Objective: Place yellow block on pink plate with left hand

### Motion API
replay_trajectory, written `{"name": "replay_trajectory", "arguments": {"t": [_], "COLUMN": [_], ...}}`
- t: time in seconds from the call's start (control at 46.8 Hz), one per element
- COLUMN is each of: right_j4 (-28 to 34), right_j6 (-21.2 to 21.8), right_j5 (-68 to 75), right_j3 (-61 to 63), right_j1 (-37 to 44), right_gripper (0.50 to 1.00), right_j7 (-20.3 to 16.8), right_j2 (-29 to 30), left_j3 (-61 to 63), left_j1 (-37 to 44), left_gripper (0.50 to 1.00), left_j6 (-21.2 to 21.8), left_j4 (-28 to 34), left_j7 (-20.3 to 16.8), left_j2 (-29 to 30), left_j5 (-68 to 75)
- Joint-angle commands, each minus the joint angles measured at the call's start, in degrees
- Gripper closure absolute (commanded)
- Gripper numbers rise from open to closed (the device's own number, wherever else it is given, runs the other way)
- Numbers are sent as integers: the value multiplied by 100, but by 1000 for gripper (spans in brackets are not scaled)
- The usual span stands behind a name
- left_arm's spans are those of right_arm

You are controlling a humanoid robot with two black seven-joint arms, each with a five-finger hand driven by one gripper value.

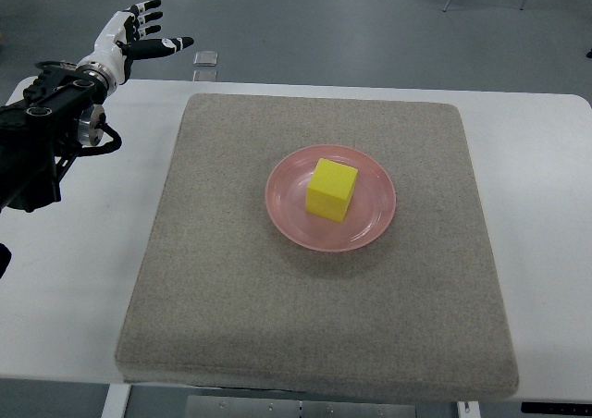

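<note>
Fingers: the white-and-black fingers of the left robot hand are stretched out and spread apart, with the thumb pointing to the side; they pinch nothing and touch nothing.
Left hand: it hangs in the air at the far left corner of the table, over the grey floor just past the table edge, with an open palm.
Left arm: the black and metal arm comes in from the left edge and lies above the white table, behind the hand.
Small grey square object: it is just beside the thumb tip, on the side away from the arm, at the far edge of the table; what it is I cannot tell.
White rectangular table: it lies under the arm and goes on far from the fingers to the right.
Grey square felt mat: it covers the middle of the table; its far left corner is near the fingers, below them.
Pink round plate: it rests on the middle of the mat, well apart from the fingers.
Yellow cube-shaped block: it stands inside the pink plate, about in the centre, one corner turned toward the near side, well apart from the hand.
</note>
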Motion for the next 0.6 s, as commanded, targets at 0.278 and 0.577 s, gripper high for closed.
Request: {"name": "replay_trajectory", "arguments": {"t": [0.278,0.577], "right_j4": [7,-1], "right_j6": [2,2], "right_j5": [0,0], "right_j3": [0,0], "right_j1": [1,1], "right_gripper": [576,576], "right_j7": [0,0], "right_j2": [0,0], "left_j3": [-1572,-2355], "left_j1": [99,398], "left_gripper": [574,574], "left_j6": [-505,-1482], "left_j4": [146,207], "left_j7": [480,427], "left_j2": [-165,-245], "left_j5": [-437,-428]}}
